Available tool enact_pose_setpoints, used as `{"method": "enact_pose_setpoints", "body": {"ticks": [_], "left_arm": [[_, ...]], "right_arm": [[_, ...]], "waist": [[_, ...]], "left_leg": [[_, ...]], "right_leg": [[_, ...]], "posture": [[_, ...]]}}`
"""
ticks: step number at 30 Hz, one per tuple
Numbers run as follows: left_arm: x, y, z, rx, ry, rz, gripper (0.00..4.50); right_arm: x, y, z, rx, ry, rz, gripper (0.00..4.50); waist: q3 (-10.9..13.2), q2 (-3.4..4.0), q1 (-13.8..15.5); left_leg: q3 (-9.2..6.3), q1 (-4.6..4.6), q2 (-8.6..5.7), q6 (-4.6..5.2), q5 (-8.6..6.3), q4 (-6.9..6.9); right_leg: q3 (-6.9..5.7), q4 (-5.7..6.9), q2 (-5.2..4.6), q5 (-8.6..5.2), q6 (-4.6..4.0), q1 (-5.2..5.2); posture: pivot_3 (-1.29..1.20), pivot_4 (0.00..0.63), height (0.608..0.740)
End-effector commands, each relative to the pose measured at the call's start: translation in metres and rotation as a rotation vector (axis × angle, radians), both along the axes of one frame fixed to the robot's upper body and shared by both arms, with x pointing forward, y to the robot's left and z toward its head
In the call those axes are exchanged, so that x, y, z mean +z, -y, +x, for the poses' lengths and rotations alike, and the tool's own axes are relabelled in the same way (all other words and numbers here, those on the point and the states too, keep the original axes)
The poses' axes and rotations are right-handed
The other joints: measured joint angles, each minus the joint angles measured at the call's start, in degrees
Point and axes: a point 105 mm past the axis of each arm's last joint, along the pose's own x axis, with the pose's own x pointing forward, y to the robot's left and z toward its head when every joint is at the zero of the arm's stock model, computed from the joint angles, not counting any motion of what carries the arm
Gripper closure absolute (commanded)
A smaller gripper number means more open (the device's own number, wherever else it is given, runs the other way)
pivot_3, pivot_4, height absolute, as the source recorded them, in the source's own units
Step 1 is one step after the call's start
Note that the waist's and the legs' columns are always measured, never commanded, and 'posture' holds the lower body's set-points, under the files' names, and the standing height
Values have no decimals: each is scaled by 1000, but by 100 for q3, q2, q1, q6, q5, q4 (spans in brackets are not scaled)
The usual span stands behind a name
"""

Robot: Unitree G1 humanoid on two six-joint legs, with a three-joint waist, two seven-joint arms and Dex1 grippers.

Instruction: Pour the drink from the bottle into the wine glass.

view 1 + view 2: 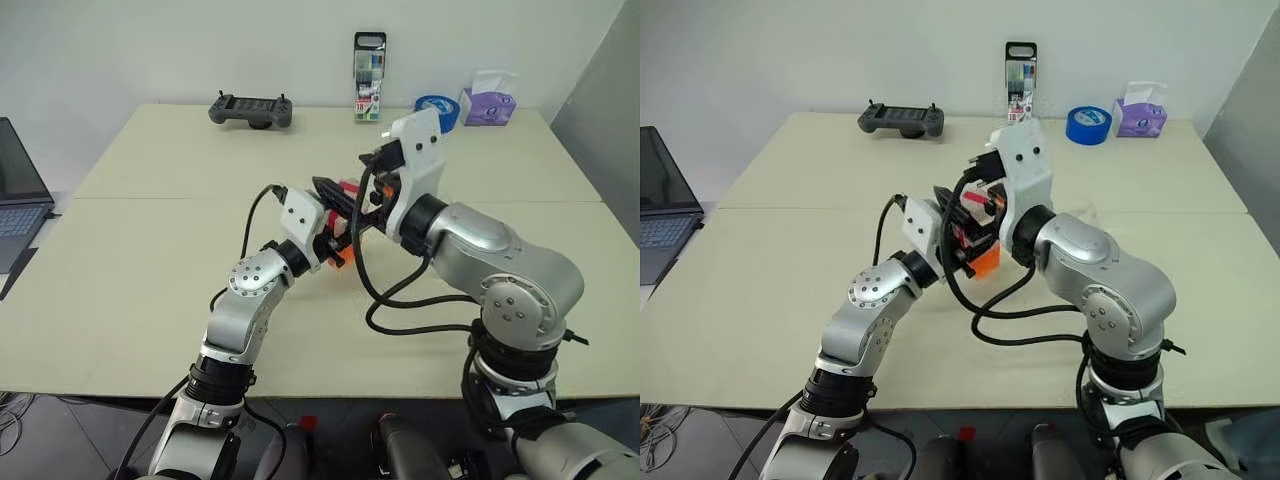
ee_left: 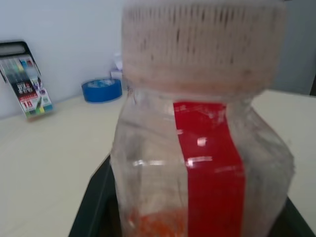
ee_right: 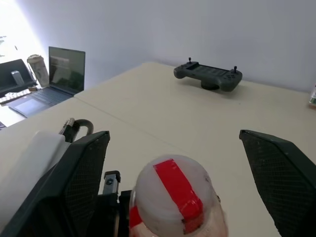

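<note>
My left gripper (image 1: 335, 238) is shut on the bottle (image 2: 197, 148) and holds it above the middle of the table. The bottle is clear plastic with a red strip down its side and a pale ridged cap (image 3: 173, 195) crossed by red tape. A little orange drink (image 2: 153, 222) sits low in it and also shows between the arms (image 1: 985, 262). My right gripper (image 3: 173, 134) is open, with one black finger (image 3: 84, 168) on each side of the cap and a gap to it on both sides. The wine glass is hidden.
Along the table's far edge lie a grey game controller (image 1: 251, 108), a pack of markers (image 1: 369, 78), a blue tape roll (image 1: 437, 110) and a purple tissue box (image 1: 489, 100). A laptop (image 1: 18, 195) sits off the left side. The table (image 1: 140, 270) is pale beige.
</note>
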Motion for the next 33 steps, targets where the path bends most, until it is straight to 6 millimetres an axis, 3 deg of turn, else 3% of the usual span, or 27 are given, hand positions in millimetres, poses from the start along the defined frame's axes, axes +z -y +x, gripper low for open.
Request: {"method": "enact_pose_setpoints", "body": {"ticks": [1,10,17,18,21,22,24,26,27,30,33], "left_arm": [[22,5,-9,-32,85,-25,2775],[19,6,-9,-37,75,-23,2775],[15,5,-9,-33,62,-18,2776],[15,5,-9,-34,61,-18,2776],[16,6,-12,-52,56,-18,2777],[17,7,-13,-66,53,-22,2778],[21,10,-19,-108,53,-44,2788],[24,13,-24,-146,55,-63,2791],[25,16,-27,-165,56,-63,2793],[25,19,-32,-194,51,-63,2794],[25,18,-32,-190,48,-61,2794]], "right_arm": [[-1,2,-3,-16,-4,-2,0],[-4,3,-5,5,-19,-9,0],[-2,4,-5,2,-9,-7,2362],[-2,5,-4,-3,-10,-9,2550],[-5,15,4,-22,-20,-37,2545],[-4,18,5,10,-10,-49,2545],[6,7,-24,340,134,-82,2545],[-2,10,-56,694,88,-97,2547],[-7,17,-59,774,67,-133,2554],[-14,33,-43,803,57,-231,2558],[-8,43,-17,717,104,-279,2561]], "waist": [[0,0,0],[0,0,1],[0,0,1],[0,0,2],[0,0,2],[0,0,2],[2,-1,3],[3,-2,16],[3,-3,16],[3,-3,-5],[5,-4,-60]], "left_leg": [[-1,-1,0,0,0,0],[-2,-3,-1,-1,0,-4],[-2,-2,-1,-1,0,-4],[-3,-3,-2,-1,0,-4],[-1,-3,-2,-1,0,-4],[-2,-3,-4,-1,0,-3],[-1,-4,-10,-1,0,-2],[7,-8,-23,0,0,-1],[7,-10,-27,1,-1,0],[13,-8,-49,3,-1,-1],[19,13,-55,5,0,-2]], "right_leg": [[0,0,0,0,0,0],[-1,-1,-3,1,-1,-2],[-1,-2,-2,0,-1,-2],[-2,-2,-2,1,-1,-1],[-1,-2,-3,0,-1,-1],[-2,-3,-3,0,-1,-1],[-3,-5,-1,0,0,1],[-9,-15,5,-1,1,6],[-11,-19,1,-1,3,10],[-3,-21,-22,-4,7,13],[16,-9,-22,-4,8,14]], "posture": [[0,150,740],[0,150,740],[0,150,740],[0,150,740],[0,150,740],[0,150,740],[0,150,740],[0,150,740],[0,150,740],[0,150,740],[0,150,740]]}}
